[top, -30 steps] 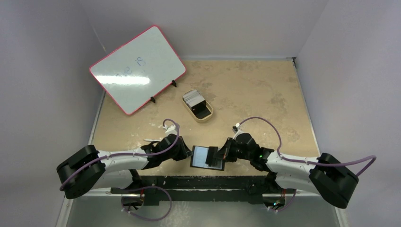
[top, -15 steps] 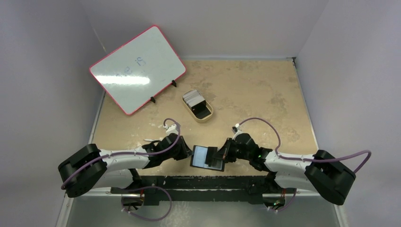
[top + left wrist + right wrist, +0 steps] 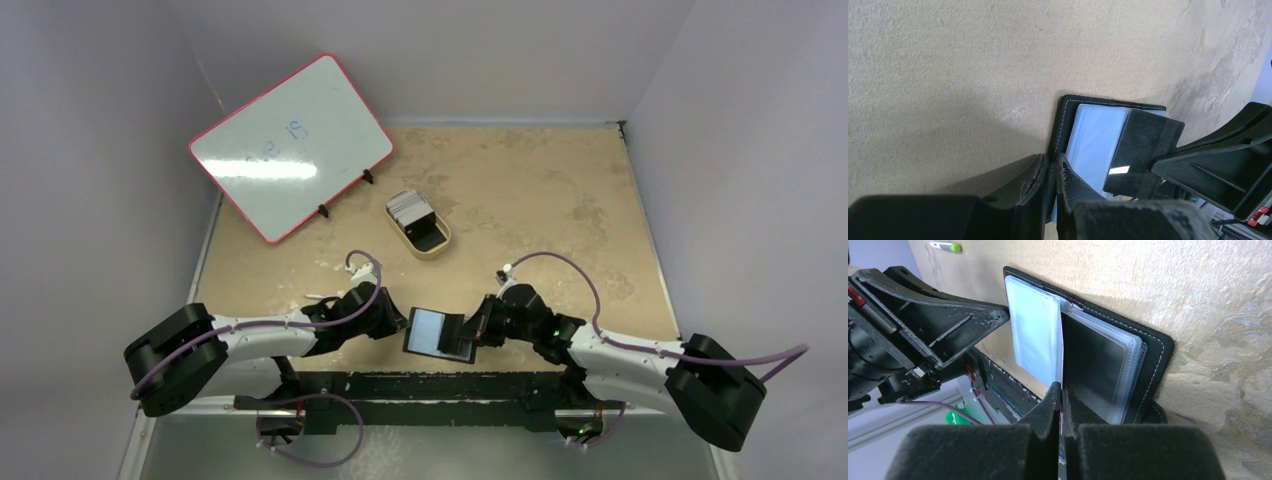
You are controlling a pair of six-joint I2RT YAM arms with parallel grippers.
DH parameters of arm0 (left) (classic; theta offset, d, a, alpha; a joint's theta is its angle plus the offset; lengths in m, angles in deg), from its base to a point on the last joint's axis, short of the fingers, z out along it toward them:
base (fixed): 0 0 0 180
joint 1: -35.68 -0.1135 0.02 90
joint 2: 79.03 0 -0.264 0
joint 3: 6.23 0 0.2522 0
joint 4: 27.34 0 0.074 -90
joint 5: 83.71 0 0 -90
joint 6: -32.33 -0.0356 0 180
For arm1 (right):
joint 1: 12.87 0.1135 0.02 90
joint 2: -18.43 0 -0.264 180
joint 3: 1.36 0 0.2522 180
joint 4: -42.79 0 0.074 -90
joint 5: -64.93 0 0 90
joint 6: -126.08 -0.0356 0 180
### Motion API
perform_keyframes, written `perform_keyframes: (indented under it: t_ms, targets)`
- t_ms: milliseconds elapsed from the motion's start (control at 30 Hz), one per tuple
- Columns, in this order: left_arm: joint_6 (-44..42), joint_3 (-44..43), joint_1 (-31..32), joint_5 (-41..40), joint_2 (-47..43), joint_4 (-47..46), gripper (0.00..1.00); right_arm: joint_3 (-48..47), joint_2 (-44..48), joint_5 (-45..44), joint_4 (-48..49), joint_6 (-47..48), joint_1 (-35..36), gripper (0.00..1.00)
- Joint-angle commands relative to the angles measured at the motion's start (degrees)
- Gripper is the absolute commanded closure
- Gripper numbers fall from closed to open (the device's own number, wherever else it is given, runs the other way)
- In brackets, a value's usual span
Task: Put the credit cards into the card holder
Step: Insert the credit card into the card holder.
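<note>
Both my claws meet at the card holder [image 3: 428,330], which lies open on the tan surface [image 3: 540,200] near its front edge, at about 6 o'clock in the overhead view, between my two arms. My left claw [image 3: 1052,164] reaches in from the holder's 9 o'clock side. Its jaws are narrow and pinch the black stitched cover at that edge, with the cover's rim caught between the two fingertips. My right claw [image 3: 1061,390] reaches in from the 3 o'clock side with its jaws pressed together on a thin sheet [image 3: 1143,145]. From my right wrist that sheet appears edge-on as a pale line standing up from the holder's fold. From my left wrist it is a dark, glossy rectangle tilted up over the holder's right half. I cannot tell whether it is a card or one of the holder's own leaves. On the 9 o'clock side of the sheet lies a pale blue clear sleeve [image 3: 1033,335], and on the 3 o'clock side a darker sleeve [image 3: 1093,365] rests flat against the cover. The credit cards [image 3: 410,206] sit as a whitish-grey stack in the far end of a tan oval tin [image 3: 437,248], well apart from the holder at about 12 o'clock from it. A pink-framed whiteboard [image 3: 290,145] leans on its stand at about 10 o'clock on the surface.
</note>
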Motion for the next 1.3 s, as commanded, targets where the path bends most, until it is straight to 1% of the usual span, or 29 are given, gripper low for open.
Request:
perform_keyframes:
  t_ms: [0, 233, 467, 633, 767, 833, 933, 1100, 1167, 1267]
  targets:
    - [0.0, -0.4, 0.5, -0.7, -0.4, 2.5, 0.90, 0.1, -0.2, 0.7, -2.3, -0.4, -0.2, 1.00]
    - [-0.2, -0.8, 0.5, -0.2, 0.5, 2.4, 0.90, 0.1, -5.4, 2.2, 3.8, -0.6, 0.0, 1.00]
    - [-0.1, -0.5, 0.5, -0.1, 0.6, 2.4, 0.90, -0.6, -9.9, 3.0, 9.0, 3.9, 0.0, 1.00]
    - [-0.1, -0.6, 0.5, -0.3, 0.7, 2.8, 0.90, -0.5, -12.1, 3.5, 10.8, 5.1, 0.0, 1.00]
    - [0.0, -0.8, 0.5, -0.7, 0.1, 4.0, 0.90, -0.3, -12.7, 2.9, 11.9, 4.0, 0.0, 0.99]
    - [0.2, -0.9, 0.5, -1.3, -0.4, 5.5, 0.90, -0.4, -13.4, 2.9, 12.4, 4.0, 0.0, 0.96]
    - [0.3, -1.1, 0.5, -3.1, -1.8, 8.7, 0.91, -1.7, -15.4, 4.2, 13.1, 4.6, -0.1, 0.94]
    - [1.0, -1.1, 0.4, -6.7, -7.5, 14.0, 0.92, -7.8, -21.0, 4.2, 12.2, 7.9, -0.1, 0.90]
    - [1.3, -1.1, 0.4, -7.5, -8.4, 14.9, 0.92, -11.1, -24.0, 3.7, 9.9, 9.2, -0.2, 0.85]
    - [1.5, -0.9, 0.3, -7.2, -7.9, 14.7, 0.92, -15.7, -27.5, 3.1, 3.6, 12.6, -0.2, 0.76]
